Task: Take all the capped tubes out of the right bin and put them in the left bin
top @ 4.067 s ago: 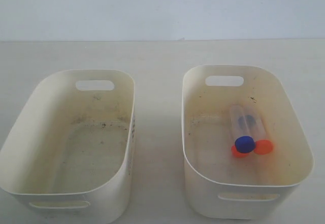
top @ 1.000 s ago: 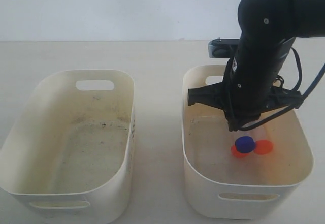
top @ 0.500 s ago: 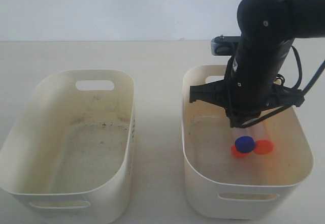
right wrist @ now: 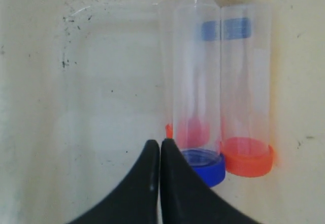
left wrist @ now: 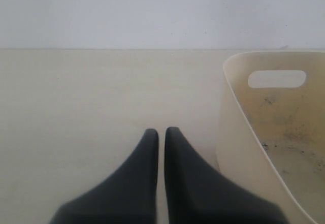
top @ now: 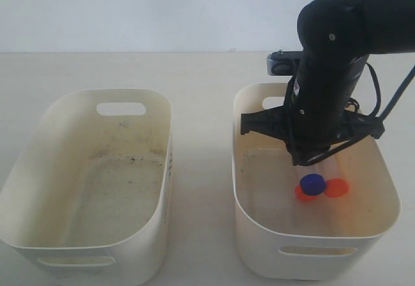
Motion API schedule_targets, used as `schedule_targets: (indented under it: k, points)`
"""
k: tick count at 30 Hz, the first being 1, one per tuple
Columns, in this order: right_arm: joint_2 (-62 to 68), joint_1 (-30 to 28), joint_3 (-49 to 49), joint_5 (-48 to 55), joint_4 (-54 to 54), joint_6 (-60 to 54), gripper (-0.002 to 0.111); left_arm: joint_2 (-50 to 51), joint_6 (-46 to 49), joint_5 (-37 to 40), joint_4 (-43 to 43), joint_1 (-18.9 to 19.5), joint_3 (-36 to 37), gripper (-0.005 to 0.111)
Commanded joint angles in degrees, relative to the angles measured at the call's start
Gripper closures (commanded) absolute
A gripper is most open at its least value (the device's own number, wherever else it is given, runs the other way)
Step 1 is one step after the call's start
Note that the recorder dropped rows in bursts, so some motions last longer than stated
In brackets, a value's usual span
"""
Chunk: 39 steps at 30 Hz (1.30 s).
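Three clear capped tubes lie together in the right bin (top: 382, 221): a blue-capped tube (right wrist: 198, 107) resting on an orange-capped tube (right wrist: 246, 102) and another orange-capped tube, of which only a cap sliver (right wrist: 168, 130) shows. Their caps show as blue (top: 312, 183) and orange (top: 336, 187). My right gripper (right wrist: 160, 144) hangs shut and empty inside the right bin, its tips just beside the blue cap (right wrist: 205, 165). The black right arm (top: 334, 72) hides the tube bodies in the exterior view. My left gripper (left wrist: 159, 131) is shut and empty over bare table beside the left bin (left wrist: 238, 132).
The left bin (top: 39, 234) holds no tubes, only a greyish speckled floor. The two bins stand side by side on a cream table (top: 201, 189) with a strip of table between them. A pale wall (top: 162, 7) stands behind.
Four seconds ago no arm was in view; the right arm has since come down into the right bin. Over the last second it shifted slightly left. The tubes have not moved.
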<state>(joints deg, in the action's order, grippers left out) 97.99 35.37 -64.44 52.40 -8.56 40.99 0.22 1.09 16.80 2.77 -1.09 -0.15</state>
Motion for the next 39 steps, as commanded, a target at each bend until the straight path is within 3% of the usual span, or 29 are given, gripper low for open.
schedule_targets:
  k: [1, 7, 39]
  points:
    - [-0.17, -0.52, -0.27, -0.68, -0.95, 0.01, 0.100, -0.22, -0.12, 0.12, 0.51, -0.13, 0.15, 0.103]
    - [-0.17, -0.52, -0.27, -0.70, -1.90, 0.67, 0.072, -0.22, -0.12, 0.12, 0.51, -0.13, 0.15, 0.103]
    - [2.58, -0.52, -0.27, 1.91, -6.10, 3.03, 0.072, -0.22, -0.12, 0.12, 0.51, -0.13, 0.15, 0.103]
